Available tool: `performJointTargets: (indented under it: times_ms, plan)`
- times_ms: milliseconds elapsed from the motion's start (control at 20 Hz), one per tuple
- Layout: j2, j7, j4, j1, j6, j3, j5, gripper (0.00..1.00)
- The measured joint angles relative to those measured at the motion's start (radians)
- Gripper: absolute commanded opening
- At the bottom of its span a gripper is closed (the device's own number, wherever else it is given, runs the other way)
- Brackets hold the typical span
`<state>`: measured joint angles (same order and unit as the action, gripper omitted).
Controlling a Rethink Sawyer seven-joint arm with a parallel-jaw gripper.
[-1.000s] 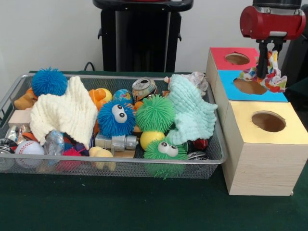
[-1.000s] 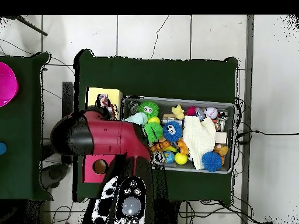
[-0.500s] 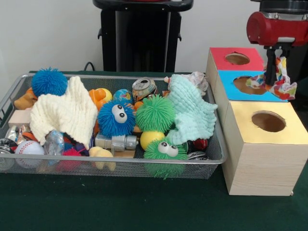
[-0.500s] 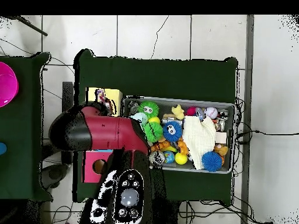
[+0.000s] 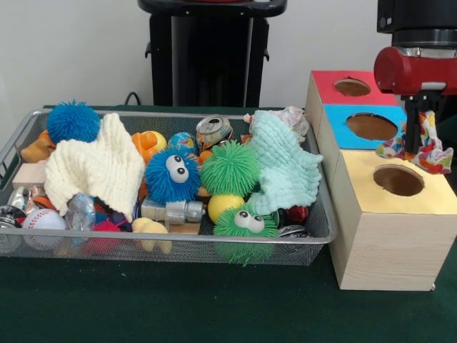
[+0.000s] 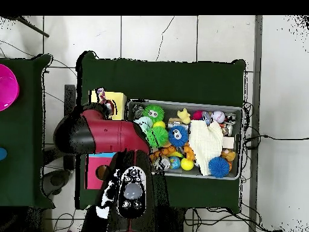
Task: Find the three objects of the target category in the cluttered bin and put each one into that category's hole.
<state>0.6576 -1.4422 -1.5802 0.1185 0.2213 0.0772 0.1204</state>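
Observation:
My gripper [image 5: 414, 141] is shut on the multicoloured polka-dot wrapper [image 5: 431, 148], which hangs just above the far right edge of the yellow-faced box [image 5: 371, 204], beside its round hole [image 5: 398, 180]. In the overhead view the wrapper [image 6: 102, 96] shows over the yellow box [image 6: 116, 98], with the arm covering the gripper. The wire-mesh bin [image 5: 178, 245] lies left of the boxes. A whitish crinkly wrapper [image 5: 290, 117] lies at its back right corner behind the mint cloth [image 5: 282, 168]. I cannot pick out a shiny printed wrapper.
The blue-faced box [image 5: 371, 127] and red-faced box [image 5: 350, 87] stand behind the yellow one. The bin holds a cream cloth [image 5: 96, 168], spiky blue [image 5: 171, 175] and green [image 5: 230, 168] balls, a can [image 5: 213, 128] and small toys. The robot's pedestal [image 5: 211, 50] stands behind.
My gripper has carried the polka-dot wrapper from over the blue box's hole forward and to the right, to above the yellow box's far right edge. The bin's contents have not moved.

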Motion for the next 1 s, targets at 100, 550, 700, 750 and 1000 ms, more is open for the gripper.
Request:
performJointTargets:
  times_ms: [100, 550, 700, 750, 1000]
  plan:
    - [-0.006, 0.000, 0.000, -0.004, -0.016, -0.006, 0.000, 0.00]
    - [-0.032, 0.000, 0.000, -0.022, -0.049, -0.027, -0.004, 0.00]
    - [-0.039, 0.000, 0.000, -0.021, -0.049, -0.027, -0.005, 0.00]
    - [-0.040, 0.000, 0.000, -0.021, -0.049, -0.027, -0.005, 0.00]
    - [-0.047, 0.000, 0.000, -0.016, -0.049, -0.022, -0.007, 0.00]
